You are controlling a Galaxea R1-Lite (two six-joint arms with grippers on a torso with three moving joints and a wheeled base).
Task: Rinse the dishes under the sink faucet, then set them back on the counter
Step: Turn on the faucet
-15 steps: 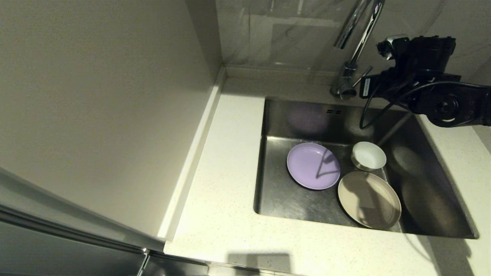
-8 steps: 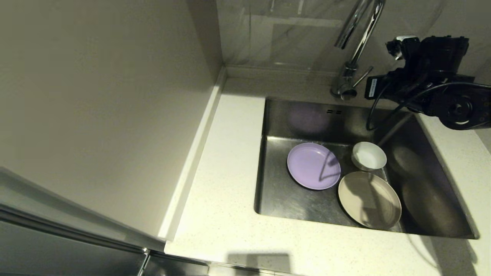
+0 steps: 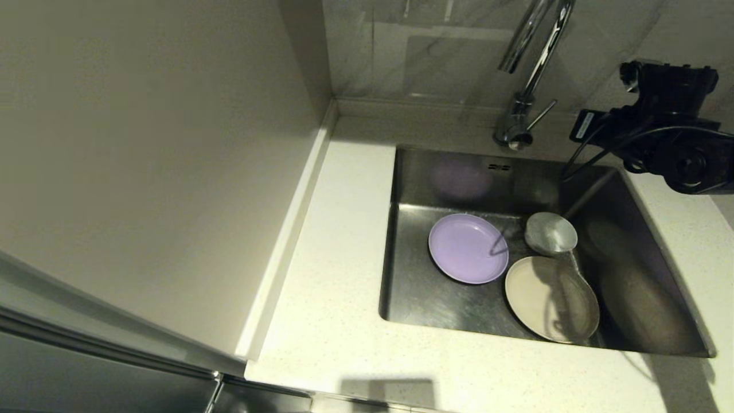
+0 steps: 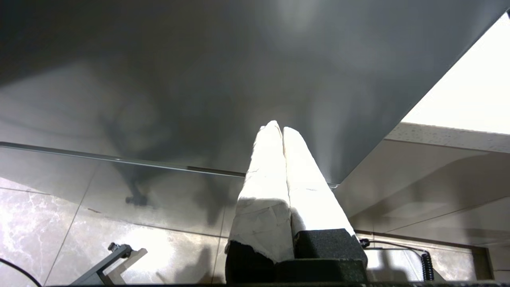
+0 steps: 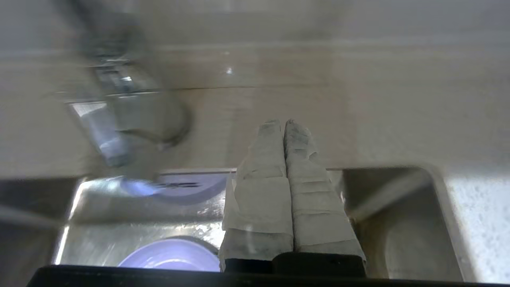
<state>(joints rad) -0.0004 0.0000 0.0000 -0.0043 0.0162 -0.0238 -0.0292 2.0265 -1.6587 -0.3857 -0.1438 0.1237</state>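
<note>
Right tool (image 5: 285, 124), shut tight and holding nothing, has slid away from the tall shiny chrome faucet (image 3: 530, 69); left tool (image 4: 279, 128) is shut too.

Plain beige wall (image 3: 143, 143) at left meets glossy marble-veined backsplash (image 3: 436, 51) in the corner; grey cabinet front (image 4: 199, 79) over veined floor tiles (image 4: 40, 235); hard light, sharp shadows.

The right arm (image 3: 682, 155) reaches over the back right corner of the deep square stainless-steel sink (image 3: 401, 172); the right gripper (image 5: 285, 123) holds nothing, its taped fingers pressed together. The left gripper (image 4: 279, 129), away from that sink, is likewise closed and empty.
</note>
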